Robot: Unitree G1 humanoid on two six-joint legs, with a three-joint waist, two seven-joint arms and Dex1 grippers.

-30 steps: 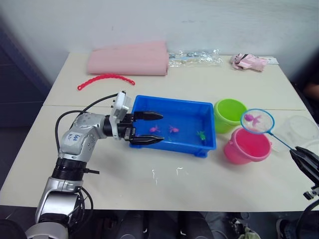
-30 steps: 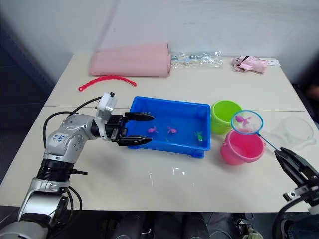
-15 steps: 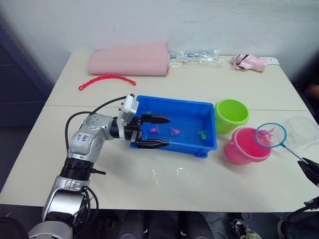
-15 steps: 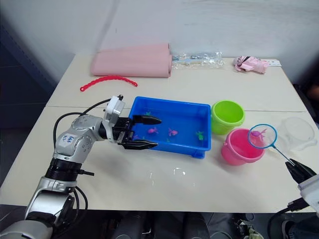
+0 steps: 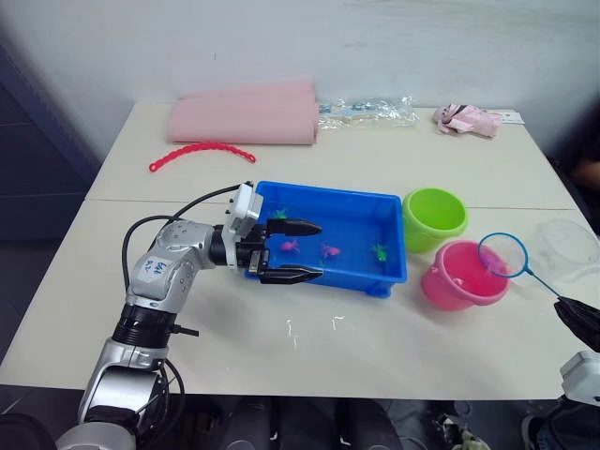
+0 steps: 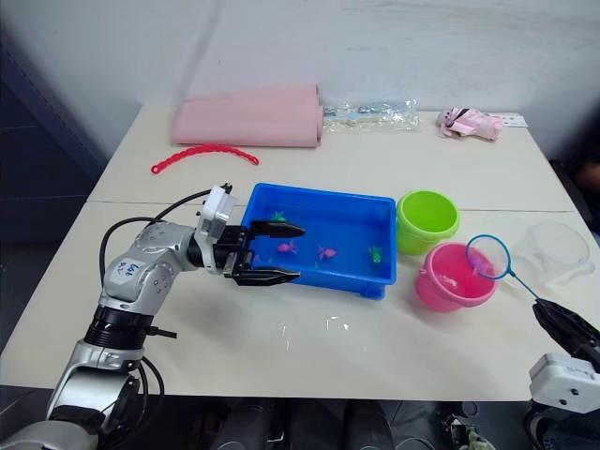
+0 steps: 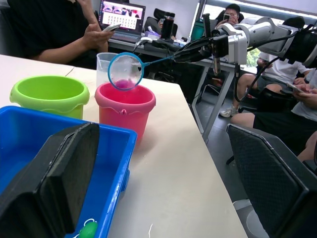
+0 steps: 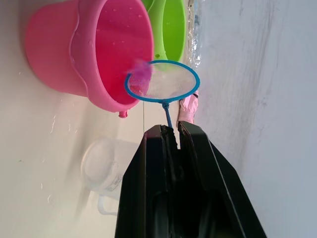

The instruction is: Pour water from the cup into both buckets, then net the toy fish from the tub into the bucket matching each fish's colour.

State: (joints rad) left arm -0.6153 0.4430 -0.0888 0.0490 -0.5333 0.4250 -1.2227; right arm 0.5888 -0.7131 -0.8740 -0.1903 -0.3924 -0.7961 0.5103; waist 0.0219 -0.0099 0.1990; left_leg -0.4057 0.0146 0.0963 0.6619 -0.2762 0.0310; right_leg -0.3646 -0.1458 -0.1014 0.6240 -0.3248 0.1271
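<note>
- The counter (image 5: 309,337) is carrying everything, and the big pink roll (image 5: 242,111) at its far edge is lying where it lay a second ago.
- The tub (image 5: 334,208) is sitting in the middle of the counter, unmoved, with a green fish (image 5: 379,251) near its right end and two pink fish (image 5: 328,251) near its middle.
- My left gripper (image 5: 292,251) is hanging at the tub's left end with its fingers spread wide and empty, one over the water and one at the near rim; it has pushed further over the tub than a second ago.
- The green bucket (image 5: 434,217) is standing just right of the tub, and the pink bucket (image 5: 463,274) is standing just in front of it; neither has shifted.
- The cup (image 5: 568,246) is standing to the right of the pink bucket, near the counter's right edge.
- My right gripper (image 8: 171,136) is clenching the net's thin handle between its fingers, and it has drawn back toward the near right corner.
- The net (image 5: 502,255) is hovering at the pink bucket's right rim, lower than a second ago, when it was riding above both buckets.
- A pink fish (image 8: 142,73) is sitting in the mesh at the hoop's edge, over the pink bucket's mouth.
</note>
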